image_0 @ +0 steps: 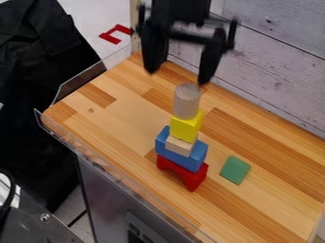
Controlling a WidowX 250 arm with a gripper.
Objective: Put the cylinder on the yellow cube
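Observation:
The black gripper [177, 77] hangs above the work surface near the top of the camera view, its two fingers apart with nothing between them. Just below the fingertips, a greyish wooden cylinder [186, 101] stands upright on top of the yellow cube [186, 126]. The yellow cube rests on a stack: a small natural wood block [180, 145] set in a blue block [181, 154], with a red arched block [182, 172] at the bottom.
A green block [235, 170] lies on the wooden table [266, 199], to the right of the stack. A whitewashed plank wall [273, 57] borders the table behind. A clear raised edge runs along the table's left side.

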